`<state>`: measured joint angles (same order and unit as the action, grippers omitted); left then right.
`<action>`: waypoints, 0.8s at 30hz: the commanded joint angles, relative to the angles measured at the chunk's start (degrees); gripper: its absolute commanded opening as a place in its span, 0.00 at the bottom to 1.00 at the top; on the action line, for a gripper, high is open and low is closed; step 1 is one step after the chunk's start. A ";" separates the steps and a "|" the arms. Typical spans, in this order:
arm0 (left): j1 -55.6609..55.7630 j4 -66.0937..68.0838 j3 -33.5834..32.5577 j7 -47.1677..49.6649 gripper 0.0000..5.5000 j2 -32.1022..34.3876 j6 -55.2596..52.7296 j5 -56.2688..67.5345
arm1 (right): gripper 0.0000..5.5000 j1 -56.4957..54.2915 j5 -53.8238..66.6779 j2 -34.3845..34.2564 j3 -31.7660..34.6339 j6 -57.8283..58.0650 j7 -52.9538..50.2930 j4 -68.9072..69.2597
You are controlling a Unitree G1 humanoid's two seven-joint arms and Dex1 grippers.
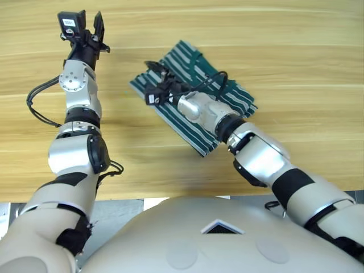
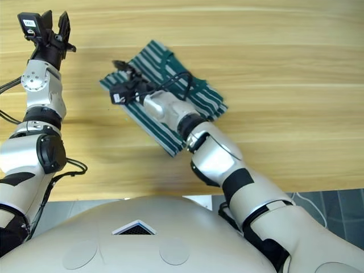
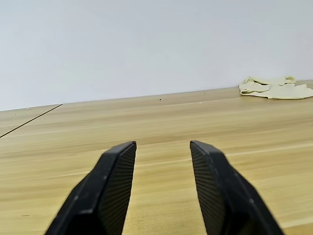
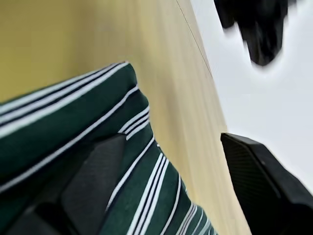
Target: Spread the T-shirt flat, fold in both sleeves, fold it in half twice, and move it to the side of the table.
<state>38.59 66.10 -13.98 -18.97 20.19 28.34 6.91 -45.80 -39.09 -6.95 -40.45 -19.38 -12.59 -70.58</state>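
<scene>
- T-shirt [image 1: 227,94]: folded to a compact rectangle, lying on the table [image 1: 296,51] a little to the right of centre.
- Its long axis is diagonal, running from the far-left corner to the near-right corner. The stripes follow the same line.
- One short edge faces the far left and the other the near right. Layered folds show at the near-right end.
- Right gripper [image 1: 154,71]: over the far-left part of the T-shirt, with the forearm lying across the cloth along the diagonal.
- Right fingers: spread wide. In the right wrist view one finger [image 4: 93,186] lies on the striped fabric, and the other [image 4: 264,191] stands well apart from it, beyond the cloth edge. No fabric is pinched between them.
- Left gripper [image 3: 162,144]: raised over the far-left of the table, well apart from the T-shirt.
- Left fingers: parted by a moderate gap with bare tabletop visible through it. They hold nothing and touch nothing.
- Materials, T-shirt: soft knit, dark green with thin white stripes in pairs and triples, edges slightly rumpled.
- Materials, fingers: black, wedge-shaped, with finely ribbed inner pads.
- Materials, table: pale wood with long straight grain and a matt surface.
- A crumpled cream cloth [image 3: 274,88] lies at the far edge of the table, near the white wall.
</scene>
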 commanded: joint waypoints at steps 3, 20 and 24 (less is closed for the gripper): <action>0.81 1.00 0.65 0.51 0.37 -0.83 0.03 -0.72 | 0.65 -2.54 6.86 -0.55 9.91 7.84 -6.13 -5.98; -1.02 0.13 1.33 1.42 0.37 -1.74 1.65 -1.30 | 0.65 1.69 19.47 8.67 25.29 -11.22 -1.63 10.97; -2.09 -1.15 2.11 1.23 0.37 -2.24 2.75 -1.49 | 0.65 15.26 13.87 25.99 18.20 -20.21 14.49 25.42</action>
<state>37.50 66.11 -12.62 -17.75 18.33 30.28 6.34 -38.83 -24.31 8.63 -19.40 -34.52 -8.58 -52.92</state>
